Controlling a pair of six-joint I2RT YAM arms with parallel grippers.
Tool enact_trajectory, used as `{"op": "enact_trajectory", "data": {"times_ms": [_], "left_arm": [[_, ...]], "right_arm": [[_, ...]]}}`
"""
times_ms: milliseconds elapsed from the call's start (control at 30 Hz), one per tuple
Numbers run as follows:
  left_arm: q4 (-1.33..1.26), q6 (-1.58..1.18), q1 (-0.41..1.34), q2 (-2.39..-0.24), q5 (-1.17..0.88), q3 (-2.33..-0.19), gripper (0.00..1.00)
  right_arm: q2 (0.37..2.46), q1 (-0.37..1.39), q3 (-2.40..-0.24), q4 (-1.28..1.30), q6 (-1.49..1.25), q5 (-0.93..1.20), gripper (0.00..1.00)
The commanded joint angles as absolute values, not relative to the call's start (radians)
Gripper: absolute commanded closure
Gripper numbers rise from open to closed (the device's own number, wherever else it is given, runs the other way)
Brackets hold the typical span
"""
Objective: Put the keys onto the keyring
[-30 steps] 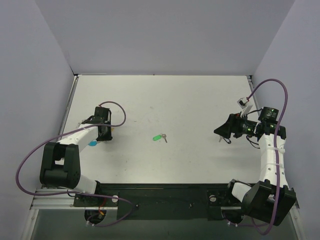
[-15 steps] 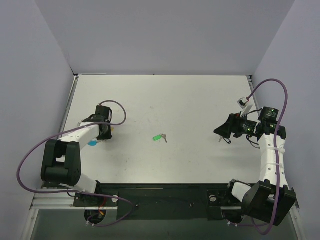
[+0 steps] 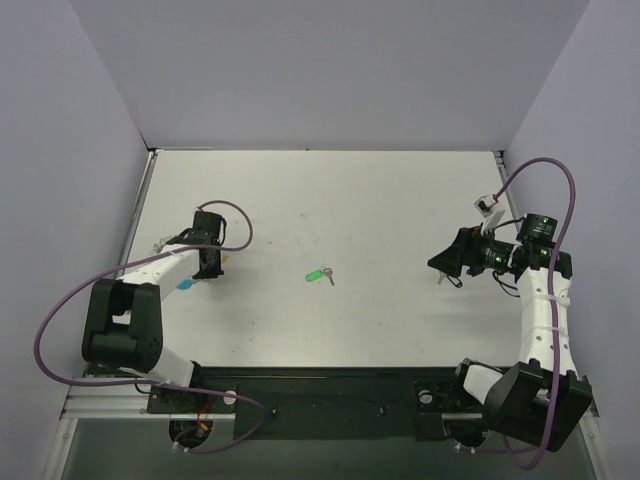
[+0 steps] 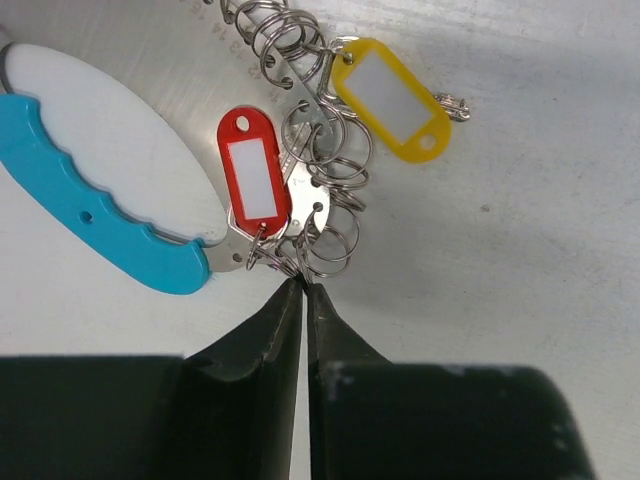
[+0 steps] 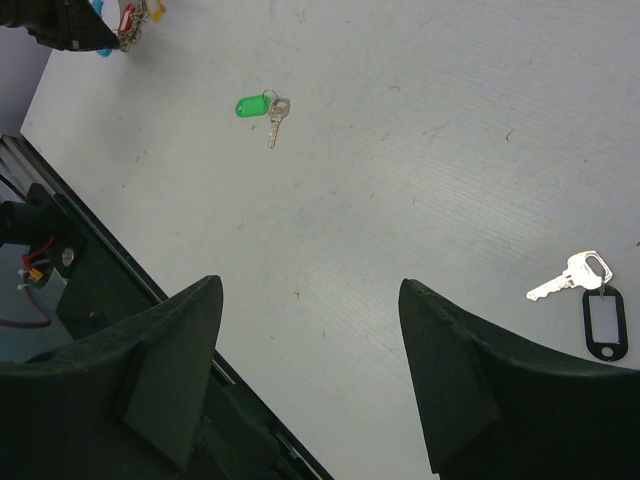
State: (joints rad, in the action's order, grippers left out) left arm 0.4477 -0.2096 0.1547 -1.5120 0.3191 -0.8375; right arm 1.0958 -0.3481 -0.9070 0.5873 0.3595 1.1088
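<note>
The keyring [image 4: 318,175] is a cluster of silvery wire coils with a red tag [image 4: 253,180], a yellow tag [image 4: 392,100] and a large blue handle [image 4: 90,215]. It lies at the table's left, and its blue handle also shows in the top view [image 3: 184,287]. My left gripper [image 4: 301,287] is shut, its tips pinching the wire at the near end of the keyring. The green-tagged key [image 3: 320,274] lies mid-table and also shows in the right wrist view [image 5: 262,106]. The black-rimmed key [image 5: 590,300] lies at the right. My right gripper [image 5: 310,283] is open and empty, hovering beside it.
The white table [image 3: 380,200] is walled at the back and on both sides. A black rail [image 3: 330,395] with the arm bases runs along the near edge. A small white connector [image 3: 487,206] hangs on the right arm's purple cable.
My left gripper has shifted slightly to the right and away with the keyring. The right arm and both keys have not moved.
</note>
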Motion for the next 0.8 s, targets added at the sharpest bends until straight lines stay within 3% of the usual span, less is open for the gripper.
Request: {"op": "enact_trajectory", "data": {"times_ms": [0,433,767], "left_arm": [[0.44,-0.221,0.163,-1.477,0.357,-0.865,0.87],[0.466,-0.15,0.241,-1.355,0.328,-0.847,0.98],[0.43,-0.202,0.27,-1.218,0.114,-0.784,0.99]], "right_arm": [[1.101,-0.356,-0.904,0.603,0.376,1.155,0.34],[1.103,-0.356,-0.905,0.604,0.377,1.158,0.34],[1.106,-0.356,-0.905,0.607,0.383,1.16,0.34]]}}
